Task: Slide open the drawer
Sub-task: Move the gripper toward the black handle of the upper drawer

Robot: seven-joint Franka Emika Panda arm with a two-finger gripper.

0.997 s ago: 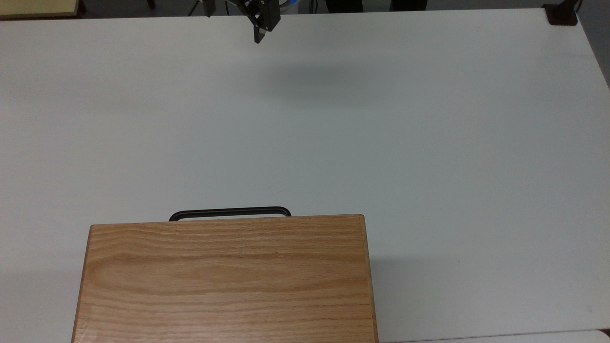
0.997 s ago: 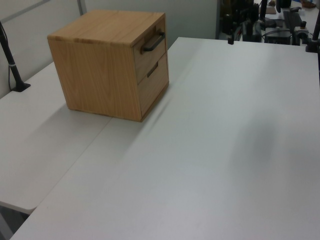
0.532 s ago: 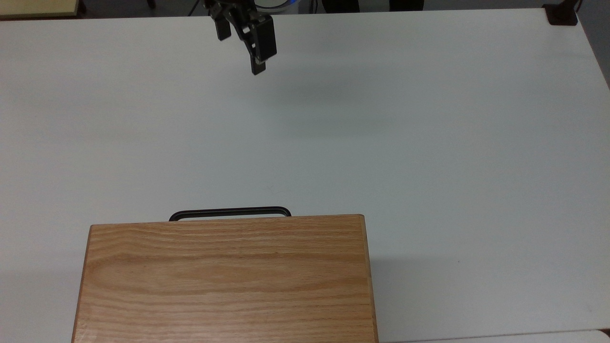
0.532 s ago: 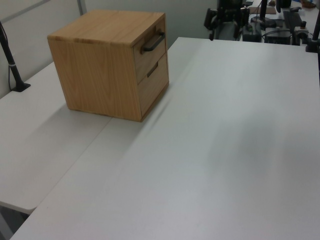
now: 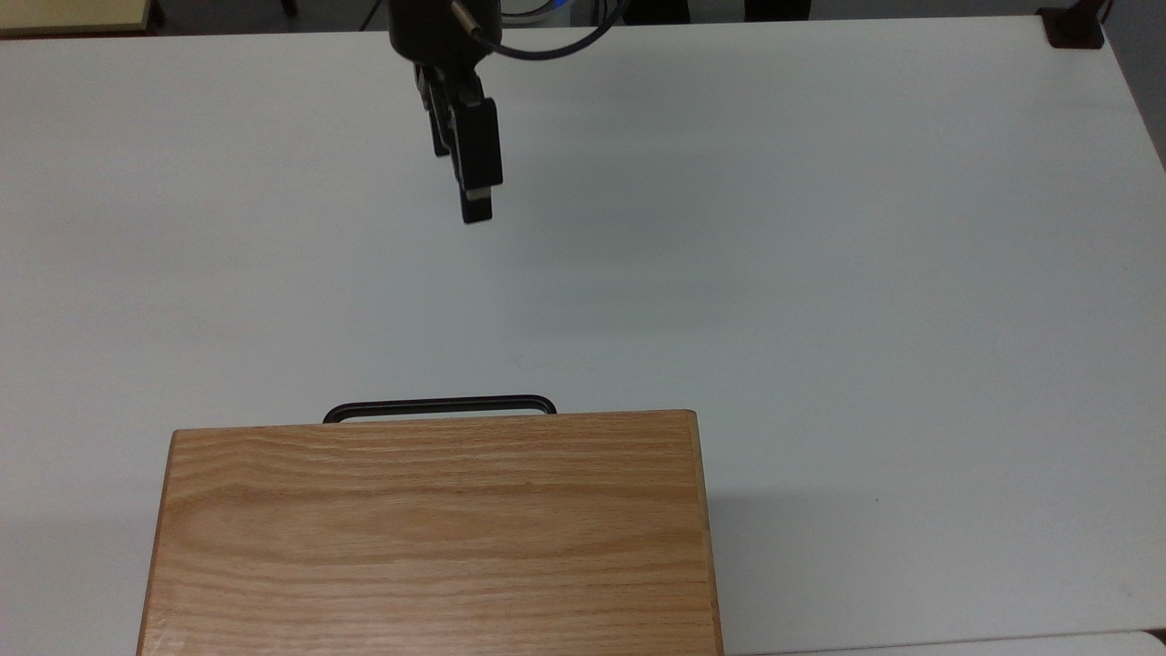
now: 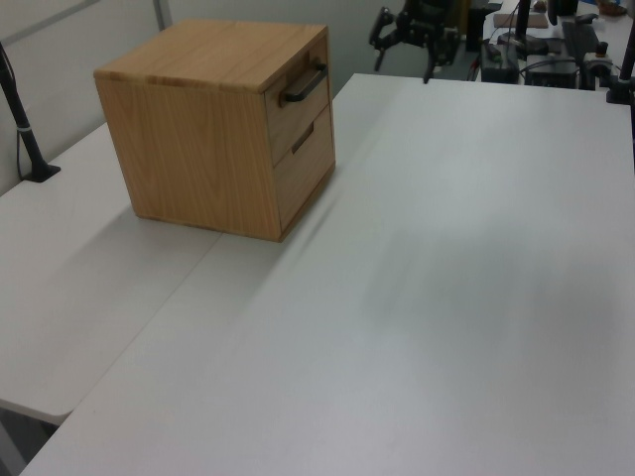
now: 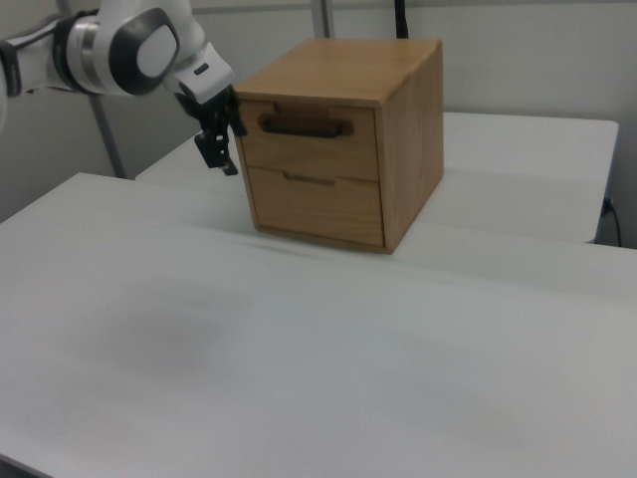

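Gripper (image 5: 475, 214) hangs above the white table (image 5: 820, 273), in the air, at about 12 o'clock in the top view, pointing toward the cabinet. In the left view the gripper (image 6: 405, 55) shows two black fingers spread well apart with nothing between them. In the right view the gripper (image 7: 221, 151) sits at the end of the white arm (image 7: 129, 45), at about 10 o'clock of the frame, just beside the cabinet's front as that view shows it; the top view shows a stretch of bare table between the two, so no contact.

A black cable (image 5: 547, 41) loops off the wrist at the top view's upper edge.

Oak cabinet (image 5: 437, 533) stands on the table at about 6 o'clock in the top view, its grained top panel toward the camera. Two drawers are stacked in its front face. The upper drawer (image 7: 309, 134) carries a long black bar handle (image 5: 440, 406); from above, only this handle pokes past the cabinet's front edge. The drawer front lies flush with the cabinet, shut. The lower drawer (image 7: 317, 206) has a smaller dark pull and is also shut. Contents of either drawer cannot be seen.

Nothing lies on the table between gripper and handle. A dark post (image 6: 22, 129) stands at 9 o'clock in the left view, behind the cabinet.
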